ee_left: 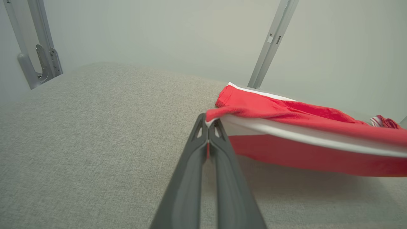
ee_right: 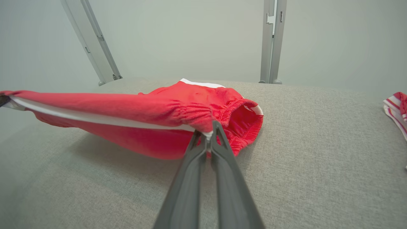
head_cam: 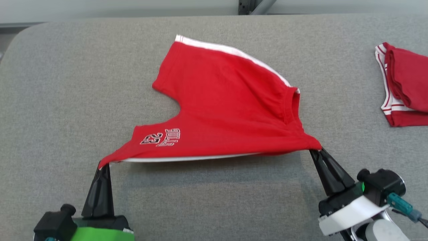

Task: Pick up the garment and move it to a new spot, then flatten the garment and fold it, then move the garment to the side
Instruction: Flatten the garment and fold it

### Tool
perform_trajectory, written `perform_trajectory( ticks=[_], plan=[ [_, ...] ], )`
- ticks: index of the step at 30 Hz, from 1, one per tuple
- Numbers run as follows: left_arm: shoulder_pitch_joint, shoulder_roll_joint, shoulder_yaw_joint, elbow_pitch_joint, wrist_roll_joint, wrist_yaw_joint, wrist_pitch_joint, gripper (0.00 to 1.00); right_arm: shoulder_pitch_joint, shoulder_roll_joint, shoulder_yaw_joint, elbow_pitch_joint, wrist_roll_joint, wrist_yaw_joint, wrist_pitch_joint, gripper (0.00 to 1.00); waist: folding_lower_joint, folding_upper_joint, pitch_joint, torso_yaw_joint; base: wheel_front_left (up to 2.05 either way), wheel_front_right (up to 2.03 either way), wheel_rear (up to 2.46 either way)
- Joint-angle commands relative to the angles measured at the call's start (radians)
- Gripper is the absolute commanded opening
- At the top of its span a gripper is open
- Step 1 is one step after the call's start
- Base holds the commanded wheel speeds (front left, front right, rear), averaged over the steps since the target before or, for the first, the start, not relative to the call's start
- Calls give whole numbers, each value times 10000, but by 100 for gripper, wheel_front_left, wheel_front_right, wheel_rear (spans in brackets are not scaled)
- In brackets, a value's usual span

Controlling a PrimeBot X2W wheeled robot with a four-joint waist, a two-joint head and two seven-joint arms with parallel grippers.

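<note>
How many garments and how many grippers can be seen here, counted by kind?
Garments: 2, the red shorts stretched between the grippers and a folded red garment lying at the right of the table.
Grippers: 2, the left gripper and the right gripper, each shut on an end of the shorts' near edge.
Total: 4.
</note>
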Motion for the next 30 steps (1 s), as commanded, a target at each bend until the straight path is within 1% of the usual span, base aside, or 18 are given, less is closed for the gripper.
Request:
perform_trajectory(
  ticks=[1,6,10,17,19,21,25,26,30],
  plan=[
    [357,-30,139,-176,68,77,-22,0,330,-11,-99,-176,-90,-23,-33,0,1,57,-353,-137,0,0,0],
    [1197,-164,239,-788,228,141,-22,0,1110,-7,28,-509,-118,-23,-33,0,1,57,-595,-299,0,0,0],
    [1553,-212,230,-991,311,201,-22,0,1372,42,202,-514,-3,-22,-33,0,1,57,-734,-420,0,0,0],
    [992,-96,50,-568,344,17,-17,0,1036,188,566,-54,244,-22,-33,0,1,57,-881,-580,0,0,0],
    [710,16,4,-289,401,-16,12,0,889,240,653,134,304,-22,-33,0,1,57,-921,-601,0,0,0],
    [326,4,-68,-105,372,-18,65,0,770,317,667,275,405,-22,-33,0,1,57,-902,-604,0,0,0],
    [-779,112,-275,376,423,-103,188,0,391,457,490,516,518,-22,-33,0,1,57,-632,-603,0,0,0],
    [-1506,189,-361,818,348,-179,247,0,109,579,357,706,605,-22,-32,0,1,57,-379,-656,0,0,0],
    [-3166,383,-520,1949,332,-271,402,0,-725,820,137,1213,672,-22,-32,0,1,57,325,-858,0,0,0]
  ],
)
